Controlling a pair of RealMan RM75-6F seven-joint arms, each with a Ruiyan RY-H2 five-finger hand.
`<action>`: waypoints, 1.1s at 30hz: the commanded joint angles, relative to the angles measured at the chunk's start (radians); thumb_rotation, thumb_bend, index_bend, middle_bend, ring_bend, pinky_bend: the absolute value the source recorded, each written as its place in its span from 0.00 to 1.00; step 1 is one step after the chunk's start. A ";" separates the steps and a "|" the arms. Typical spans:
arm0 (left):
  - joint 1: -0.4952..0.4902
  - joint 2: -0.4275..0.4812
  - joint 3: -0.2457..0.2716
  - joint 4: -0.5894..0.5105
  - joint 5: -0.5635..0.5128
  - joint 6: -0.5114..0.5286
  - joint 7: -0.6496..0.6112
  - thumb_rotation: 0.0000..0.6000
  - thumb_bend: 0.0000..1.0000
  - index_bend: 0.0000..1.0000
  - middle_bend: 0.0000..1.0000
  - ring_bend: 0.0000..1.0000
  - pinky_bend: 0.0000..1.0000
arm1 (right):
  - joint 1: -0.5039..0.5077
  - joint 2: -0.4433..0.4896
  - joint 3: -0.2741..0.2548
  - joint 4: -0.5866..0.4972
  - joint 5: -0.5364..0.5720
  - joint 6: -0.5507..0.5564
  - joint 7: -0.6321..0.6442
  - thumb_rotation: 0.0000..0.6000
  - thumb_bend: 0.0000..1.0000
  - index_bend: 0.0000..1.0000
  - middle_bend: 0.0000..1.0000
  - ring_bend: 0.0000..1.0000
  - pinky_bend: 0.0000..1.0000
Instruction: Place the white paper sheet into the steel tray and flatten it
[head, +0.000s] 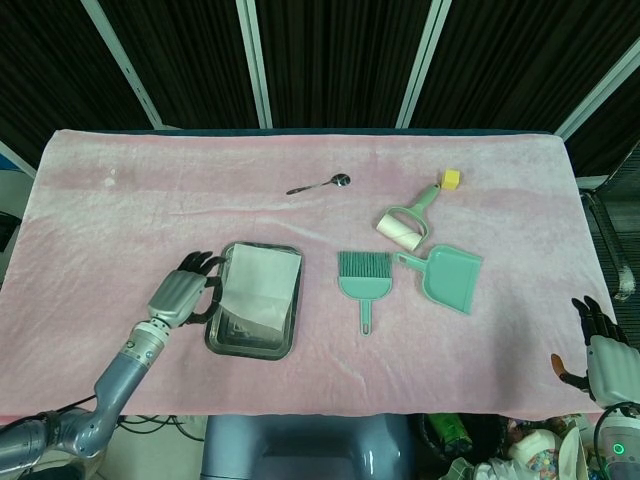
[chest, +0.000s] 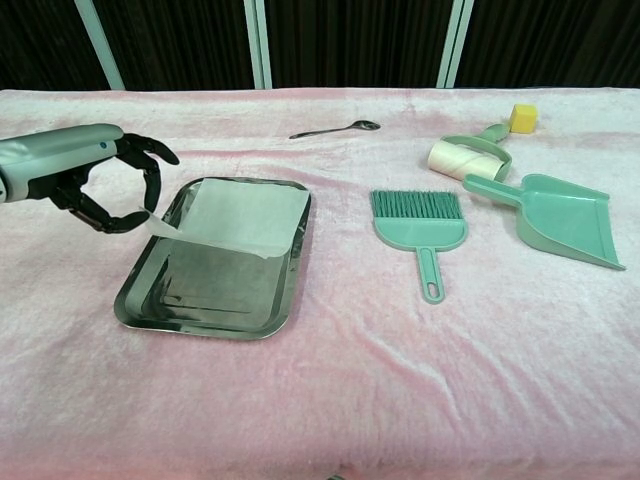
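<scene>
The steel tray (chest: 134, 297) (head: 248, 350) lies on the pink cloth at the front left. The white paper sheet (chest: 245, 215) (head: 262, 281) is draped over the tray's far half, with its left corner raised off the rim. My left hand (chest: 100, 180) (head: 180, 295) hovers just left of the tray and pinches that raised corner between thumb and fingertips. My right hand (head: 601, 352) hangs off the table's near right corner, fingers apart and holding nothing; the chest view does not show it.
Right of the tray lie a green brush (chest: 420, 225) (head: 365, 278) and a green dustpan (chest: 560, 218) (head: 450, 275). Behind them are a lint roller (chest: 465, 158) (head: 405, 225), a yellow cube (chest: 523, 117) (head: 451, 179) and a spoon (chest: 340, 128) (head: 320, 184).
</scene>
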 joint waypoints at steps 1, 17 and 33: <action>0.002 -0.006 -0.003 -0.011 -0.011 0.014 0.017 1.00 0.42 0.60 0.11 0.00 0.00 | 0.000 0.000 0.000 0.000 -0.001 0.000 0.000 1.00 0.26 0.06 0.02 0.10 0.15; -0.001 -0.020 -0.007 -0.066 -0.128 0.019 0.090 1.00 0.38 0.58 0.11 0.00 0.00 | 0.000 0.001 0.000 0.000 -0.002 0.000 0.002 1.00 0.26 0.06 0.02 0.10 0.15; -0.005 -0.003 0.009 -0.085 -0.119 0.026 0.108 1.00 0.33 0.50 0.11 0.00 0.00 | 0.000 0.003 0.000 -0.002 0.000 -0.001 0.006 1.00 0.26 0.06 0.02 0.10 0.15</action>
